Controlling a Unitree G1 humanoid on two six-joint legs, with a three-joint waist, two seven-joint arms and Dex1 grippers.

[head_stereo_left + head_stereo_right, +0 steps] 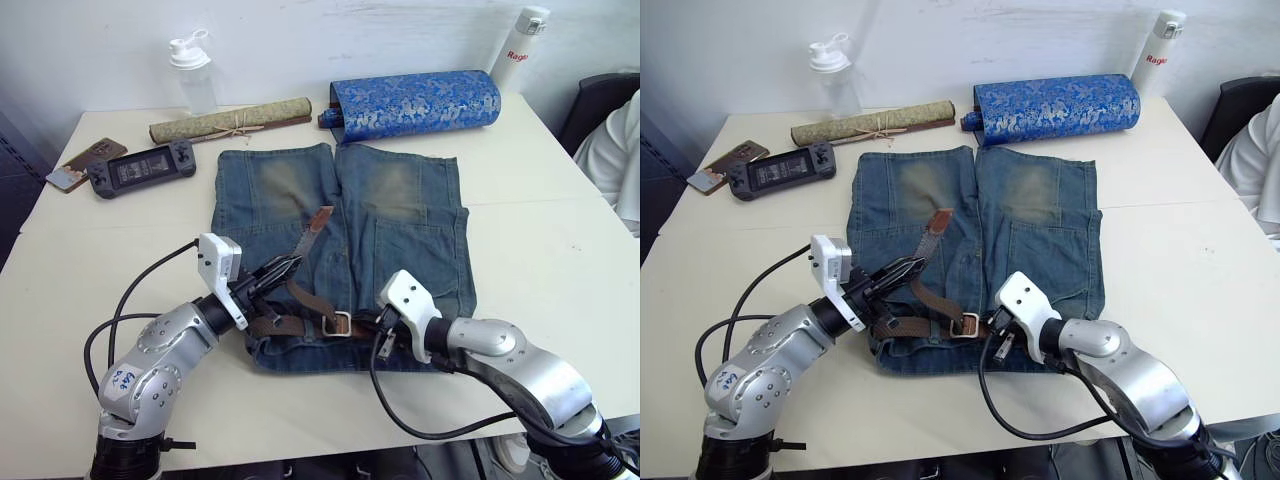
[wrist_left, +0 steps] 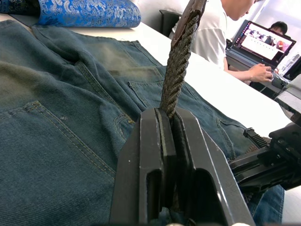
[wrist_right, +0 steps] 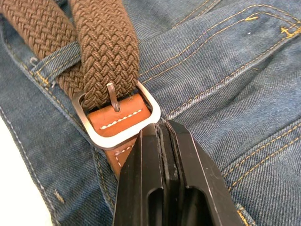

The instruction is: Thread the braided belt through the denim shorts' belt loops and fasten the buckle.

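The denim shorts (image 1: 400, 230) lie flat in the middle of the table, waistband toward me. The braided belt (image 1: 300, 295) runs along the waistband and passes under a belt loop (image 3: 56, 59). Its prong sits through the weave at the silver buckle (image 3: 101, 139). From there the free end rises over the left leg to its tan tab (image 1: 320, 218). My left gripper (image 2: 171, 117) is shut on that raised strap, just above the waistband's left part. My right gripper (image 3: 162, 126) is shut at the buckle's leather tab (image 3: 117, 120), pinching its end.
A blue brocade roll (image 1: 415, 103), a rolled scroll (image 1: 230, 121), a game console (image 1: 140, 168), a phone (image 1: 85, 162) and two bottles (image 1: 192, 70) (image 1: 520, 45) line the far side. A person (image 1: 615, 150) sits off the right edge with a laptop (image 2: 265, 44).
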